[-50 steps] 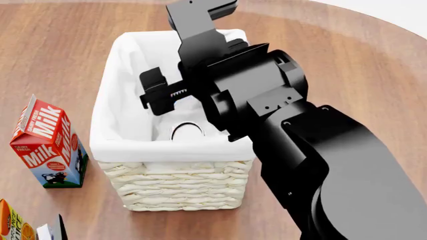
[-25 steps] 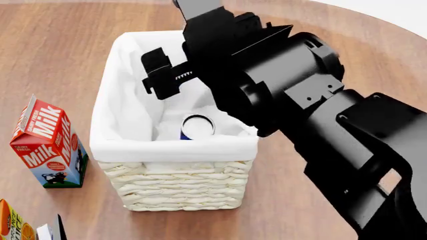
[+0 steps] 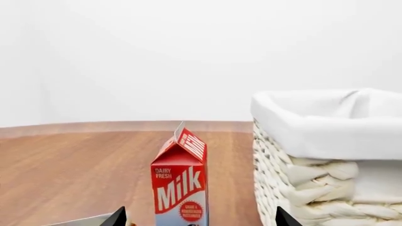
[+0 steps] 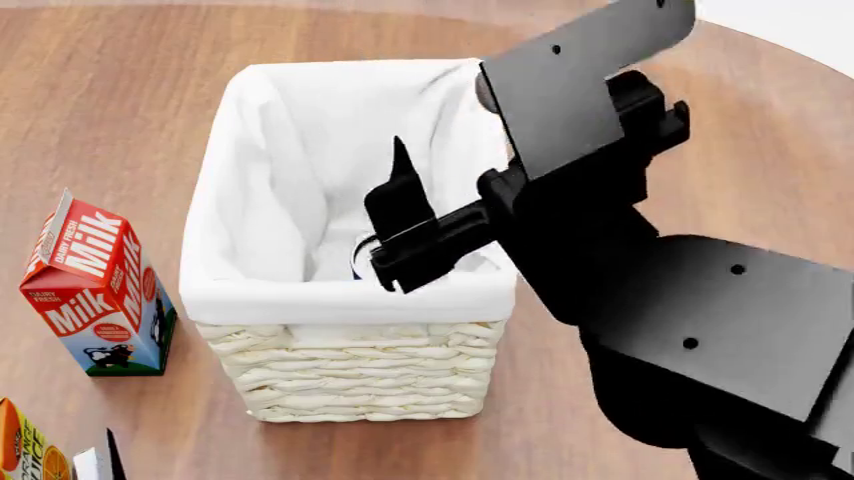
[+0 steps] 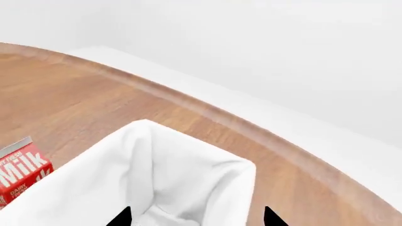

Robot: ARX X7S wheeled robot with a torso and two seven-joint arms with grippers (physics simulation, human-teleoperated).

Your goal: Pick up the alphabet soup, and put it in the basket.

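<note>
The black right gripper (image 4: 400,235) had lifted and swung back from the large cream wicker basket (image 4: 360,365), its jaws spread and empty. The blue-labelled alphabet soup can (image 4: 362,250) sat inside, mostly hidden, so placement looked done.

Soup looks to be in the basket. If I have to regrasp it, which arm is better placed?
Right. Its claw hangs open over the basket, well above the mostly hidden alphabet soup. The left claw sits low outside the basket wall, facing the milk carton.
</note>
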